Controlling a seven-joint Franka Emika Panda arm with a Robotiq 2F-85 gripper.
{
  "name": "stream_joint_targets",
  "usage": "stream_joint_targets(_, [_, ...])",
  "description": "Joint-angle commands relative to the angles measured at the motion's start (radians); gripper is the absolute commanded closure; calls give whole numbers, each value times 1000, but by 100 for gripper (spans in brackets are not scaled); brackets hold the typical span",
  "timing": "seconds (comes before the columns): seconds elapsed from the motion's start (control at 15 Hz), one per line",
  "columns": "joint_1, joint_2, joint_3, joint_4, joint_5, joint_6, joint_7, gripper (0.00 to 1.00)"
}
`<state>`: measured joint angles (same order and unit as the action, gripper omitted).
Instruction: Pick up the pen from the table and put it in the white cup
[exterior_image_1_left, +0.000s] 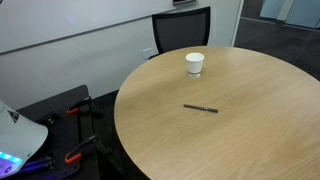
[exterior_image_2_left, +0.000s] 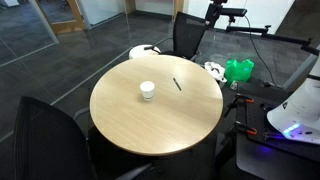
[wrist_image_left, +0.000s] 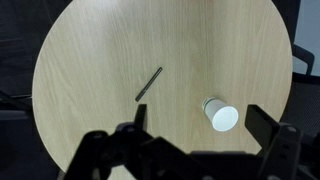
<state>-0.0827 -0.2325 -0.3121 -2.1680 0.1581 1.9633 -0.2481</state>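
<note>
The thin dark pen (exterior_image_1_left: 200, 108) lies flat on the round wood-grain table (exterior_image_1_left: 250, 140); it also shows in an exterior view (exterior_image_2_left: 177, 84) and in the wrist view (wrist_image_left: 148, 83). The small white cup (exterior_image_1_left: 194, 65) stands upright on the table, apart from the pen, seen too in an exterior view (exterior_image_2_left: 147, 91) and the wrist view (wrist_image_left: 219, 114). My gripper (wrist_image_left: 196, 125) is high above the table, open and empty, its fingers framing the cup from above. The gripper itself is out of frame in one exterior view.
A black chair (exterior_image_1_left: 182, 30) stands at the table's far edge. A second dark chair (exterior_image_2_left: 45, 135) is near the table. A green bag (exterior_image_2_left: 238, 70) and equipment lie on the floor. The robot base (exterior_image_2_left: 298, 110) stands beside the table.
</note>
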Motion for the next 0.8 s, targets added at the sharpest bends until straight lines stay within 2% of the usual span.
stream_joint_targets(0.0, [-31, 3, 27, 3, 7, -4, -6, 0])
stream_joint_targets(0.33, [-31, 3, 27, 3, 7, -4, -6, 0])
stream_joint_targets(0.73, [-36, 50, 83, -41, 13, 164, 135, 0])
